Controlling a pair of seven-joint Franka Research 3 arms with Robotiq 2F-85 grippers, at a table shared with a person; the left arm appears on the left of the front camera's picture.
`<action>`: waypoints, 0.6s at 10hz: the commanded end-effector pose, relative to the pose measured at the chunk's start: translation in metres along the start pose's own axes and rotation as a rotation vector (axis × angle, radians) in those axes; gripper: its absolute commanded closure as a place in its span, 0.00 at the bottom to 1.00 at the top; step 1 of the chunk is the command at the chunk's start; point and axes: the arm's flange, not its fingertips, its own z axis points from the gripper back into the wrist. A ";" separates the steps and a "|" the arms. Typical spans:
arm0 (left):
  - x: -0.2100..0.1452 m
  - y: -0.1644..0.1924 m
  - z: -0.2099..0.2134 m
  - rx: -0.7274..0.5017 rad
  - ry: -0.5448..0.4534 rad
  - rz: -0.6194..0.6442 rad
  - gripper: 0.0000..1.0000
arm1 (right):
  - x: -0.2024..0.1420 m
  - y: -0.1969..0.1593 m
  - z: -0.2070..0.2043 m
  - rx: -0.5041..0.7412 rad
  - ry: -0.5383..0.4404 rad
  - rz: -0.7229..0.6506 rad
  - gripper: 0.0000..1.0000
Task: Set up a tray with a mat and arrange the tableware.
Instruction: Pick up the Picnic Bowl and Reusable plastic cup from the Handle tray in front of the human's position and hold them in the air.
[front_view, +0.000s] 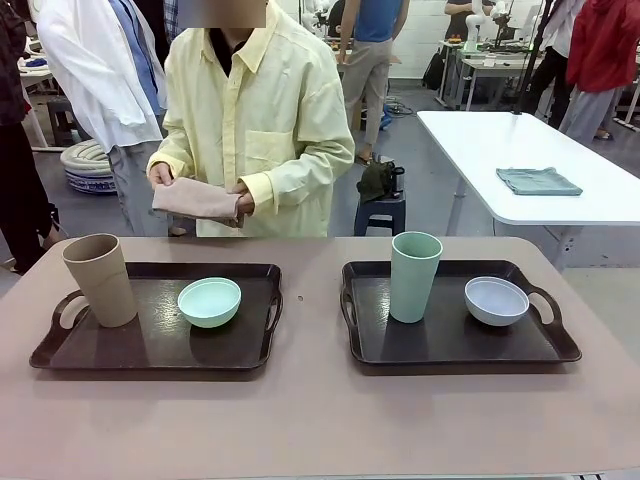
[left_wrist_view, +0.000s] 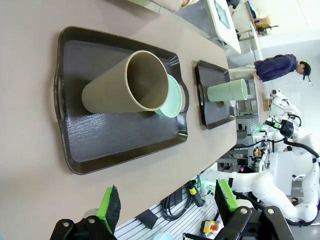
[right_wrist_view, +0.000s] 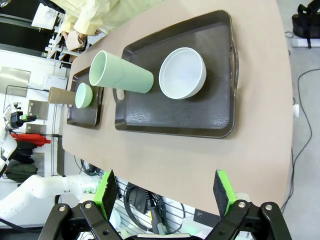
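There, a person (front_view: 262, 120) holds a folded mat (front_view: 195, 200)

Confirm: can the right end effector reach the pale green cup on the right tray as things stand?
Probably yes. The right end effector is open, and nothing stands between it and the pale green cup. The greyish bowl sits beside the cup, apart from it.

No writing, label, brand or number can be read in any view. Below the edge of the counter (left_wrist_view: 30, 150) in the left wrist view, a small yellow-and-red box (left_wrist_view: 209, 226) may carry some print, but it is too blurred to tell.
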 end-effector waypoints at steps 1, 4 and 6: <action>0.001 0.000 0.001 -0.017 -0.007 0.001 0.00 | 0.001 -0.002 0.000 0.025 -0.007 0.012 0.00; 0.001 0.000 0.001 -0.017 -0.007 0.001 0.00 | 0.001 -0.002 0.000 0.025 -0.007 0.012 0.00; 0.001 0.000 0.001 -0.017 -0.007 0.001 0.00 | 0.001 -0.002 0.000 0.025 -0.007 0.012 0.00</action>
